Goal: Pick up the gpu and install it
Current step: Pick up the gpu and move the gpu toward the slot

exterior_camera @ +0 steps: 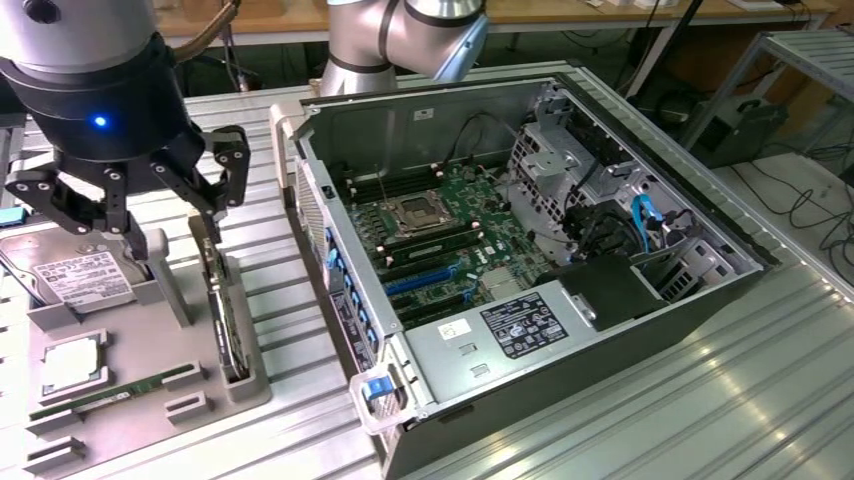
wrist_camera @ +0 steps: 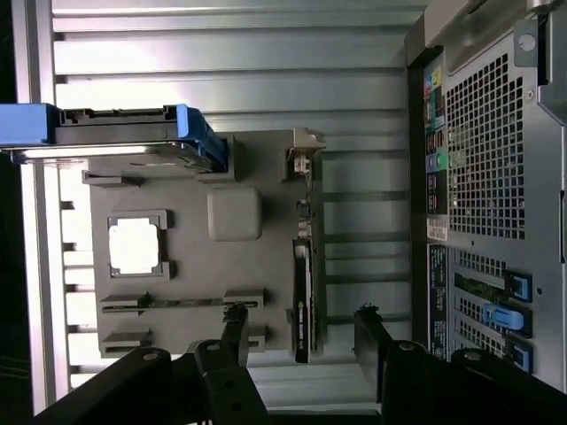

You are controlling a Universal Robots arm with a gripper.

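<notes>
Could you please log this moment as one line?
step: pick | gripper: open, over gpu | gpu: on edge in gray tray, not gripped | install: not yet done

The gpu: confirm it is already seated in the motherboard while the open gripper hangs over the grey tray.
Not right. The gpu stands on edge in the grey tray, outside the case, not in the motherboard, as the exterior view shows. The open gripper does hang over the tray.

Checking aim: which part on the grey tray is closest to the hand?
The gpu, the card on edge along the tray's side nearest the case; the open hand is centred over it. Hard drive, CPU and RAM stick sit farther off.
</notes>
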